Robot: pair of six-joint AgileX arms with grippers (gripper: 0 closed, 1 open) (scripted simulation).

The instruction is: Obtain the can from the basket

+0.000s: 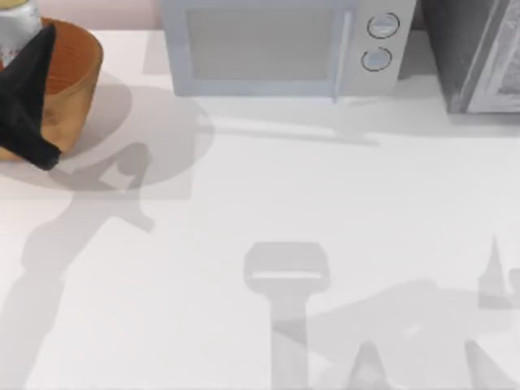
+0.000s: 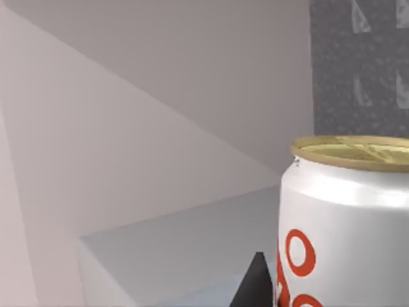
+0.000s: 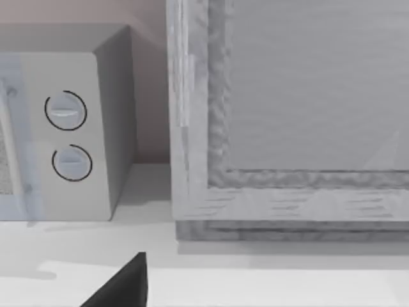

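Observation:
The orange-brown basket [image 1: 80, 77] stands at the table's far left corner. Above it my left gripper [image 1: 28, 53] is shut on the can [image 1: 16, 23], which is upright and raised clear of the basket's rim. Close up in the left wrist view, the can [image 2: 345, 224] has a white body with red rings and a tan-gold top, and a black fingertip [image 2: 255, 284] rests against its side. A dark tip of my right gripper [image 3: 121, 284] appears in the right wrist view, but not in the top view.
A grey microwave [image 1: 280, 45] stands at the back middle, its two round knobs [image 1: 382, 41] at its right. A dark speckled cabinet [image 1: 479, 53] fills the back right corner. Arm shadows fall across the white table [image 1: 325, 195].

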